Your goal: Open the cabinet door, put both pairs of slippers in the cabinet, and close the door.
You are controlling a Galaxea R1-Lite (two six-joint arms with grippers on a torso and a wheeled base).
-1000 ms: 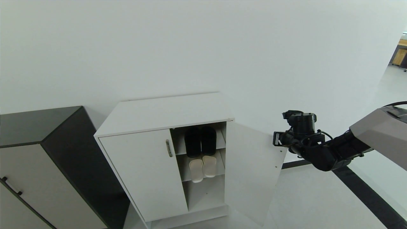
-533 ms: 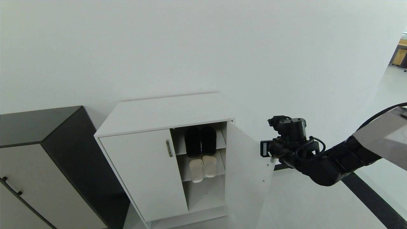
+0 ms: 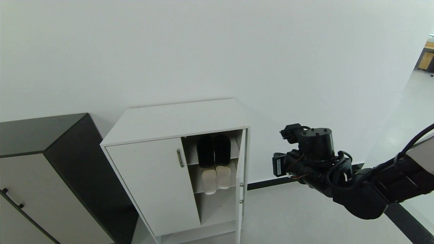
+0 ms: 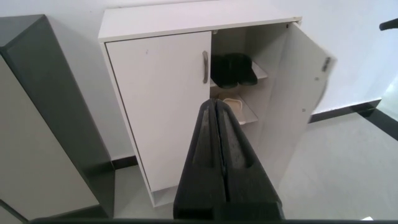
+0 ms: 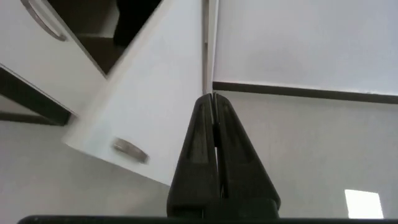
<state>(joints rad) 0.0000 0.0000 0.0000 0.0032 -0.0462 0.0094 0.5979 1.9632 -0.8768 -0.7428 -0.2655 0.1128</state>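
While the right door (image 3: 242, 162) of the white cabinet (image 3: 176, 118) stands roughly edge-on to the head camera at lower centre, half swung, I have open floor (image 3: 298, 217) to the right of it. That room runs out to a black strip (image 3: 271, 183) at the foot of the wall. Left of the cabinet, a dark cabinet (image 3: 51, 135) sits close alongside, so there is little room on that side. The left door (image 3: 152, 183) is closed.

Both pairs are inside the open right half. The black slippers (image 3: 213, 150) lie on the upper shelf and the cream slippers (image 3: 216, 178) on the shelf just below, each pair side by side. The compartment under them is shaded and hard to read. The closed left door hides the rest of the interior. The cabinet's base is cut off by the bottom edge of the head view.

The right end effector (image 5: 213, 97) has its fingers pressed together and holds nothing. In its wrist view the tip lines up with the door's hinge side, above the door handle (image 5: 129, 149). The head view shows a gap between that arm and the door, so I judge them apart. The left end effector (image 4: 216, 104) is also pressed together and empty, well back from the cabinet front.
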